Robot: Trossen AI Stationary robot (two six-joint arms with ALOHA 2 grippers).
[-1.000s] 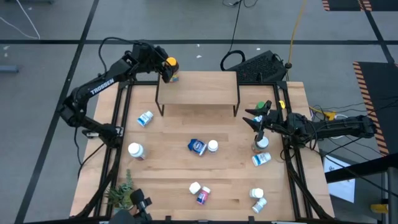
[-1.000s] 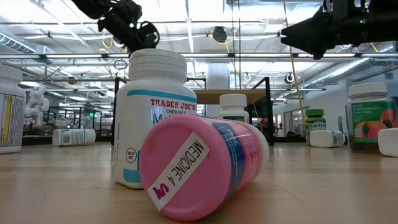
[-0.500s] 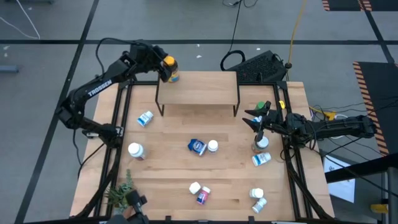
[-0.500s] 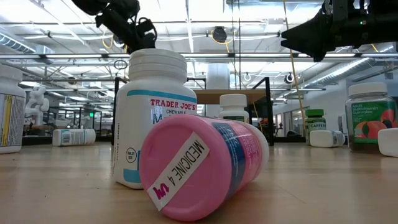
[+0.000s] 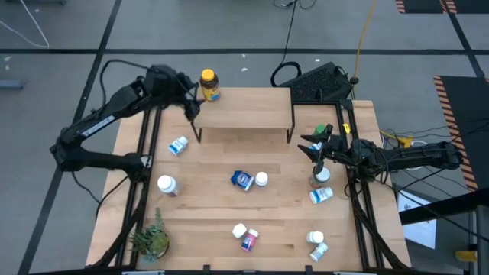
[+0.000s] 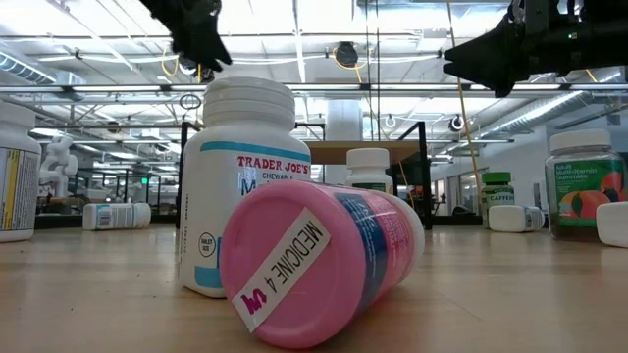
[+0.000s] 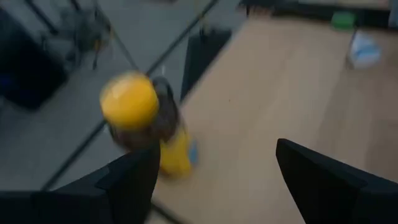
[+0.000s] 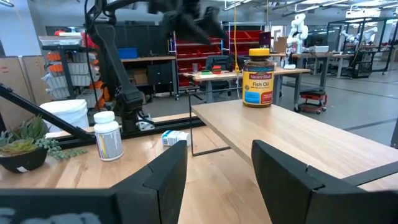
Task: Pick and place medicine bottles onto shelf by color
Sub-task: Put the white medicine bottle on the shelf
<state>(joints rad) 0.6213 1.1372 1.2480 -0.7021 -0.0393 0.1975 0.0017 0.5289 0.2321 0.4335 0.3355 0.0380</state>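
Pale wood surfaces and glossy plastic bottles.
The table (image 5: 214, 221) and the small shelf (image 5: 244, 107) are light, smooth matt wood with visible grain; the shelf stands on thin black metal legs. At upper centre of the overhead view, the amber bottle (image 5: 208, 84) looks like translucent glossy plastic (yellow cap, paper label). Nearest the low camera, a pink bottle (image 6: 314, 260) shines, beside a white plastic bottle (image 6: 240, 181).

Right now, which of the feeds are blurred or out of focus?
Left wrist view: smeared all over, the amber bottle only a soft blob. Low view: sharp, the pink bottle up close. High and right wrist views: sharp, the Fish Oil label legible on the shelf.
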